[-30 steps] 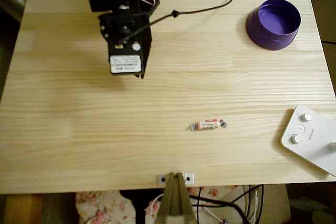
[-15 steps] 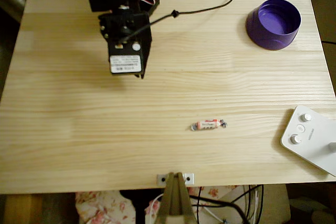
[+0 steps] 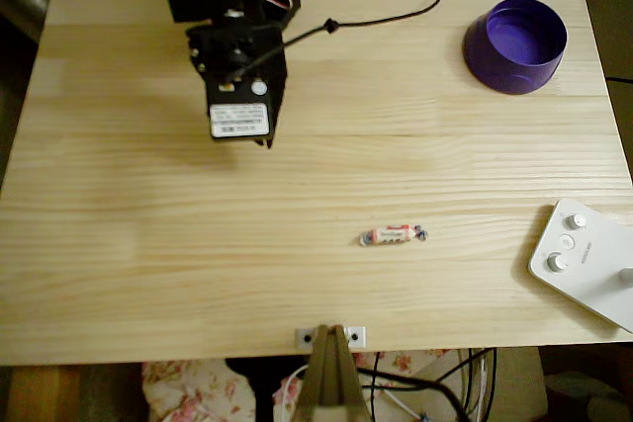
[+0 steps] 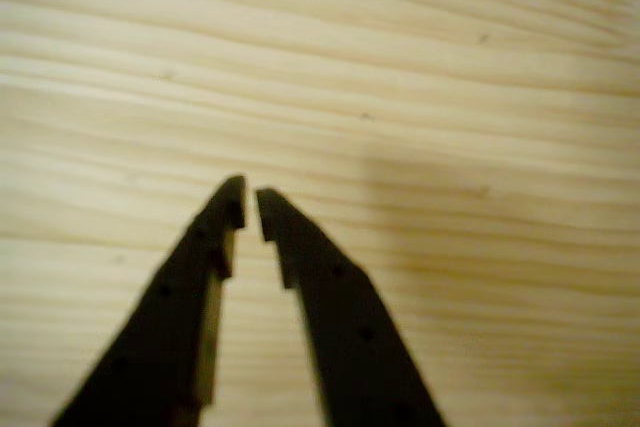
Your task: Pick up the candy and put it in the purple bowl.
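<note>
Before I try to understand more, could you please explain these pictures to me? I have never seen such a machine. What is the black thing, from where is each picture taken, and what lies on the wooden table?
The black thing is a small robot arm; its end is a gripper with two fingers. One picture is taken from above and looks straight down on the wooden table. The other comes from a camera on the arm's wrist, so you see the two dark fingers over bare wood. Their tips are almost together with only a thin gap, and nothing is between them.

In the overhead view, the arm is at the upper left. A small wrapped candy lies alone near the middle, far from the arm. A purple bowl stands at the upper right corner and looks empty. A white device with round knobs lies at the right edge.
</note>
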### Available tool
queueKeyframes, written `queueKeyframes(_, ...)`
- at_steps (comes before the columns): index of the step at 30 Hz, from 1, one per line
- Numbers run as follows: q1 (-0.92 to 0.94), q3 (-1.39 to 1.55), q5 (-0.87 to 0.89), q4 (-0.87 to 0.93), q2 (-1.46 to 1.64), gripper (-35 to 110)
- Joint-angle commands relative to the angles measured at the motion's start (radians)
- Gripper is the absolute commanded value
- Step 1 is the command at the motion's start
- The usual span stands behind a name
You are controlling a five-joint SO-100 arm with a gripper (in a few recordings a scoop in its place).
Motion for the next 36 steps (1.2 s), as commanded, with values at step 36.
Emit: queueKeyframes(36,0.109,-0.641,-0.459,0.279,-0.462,-1)
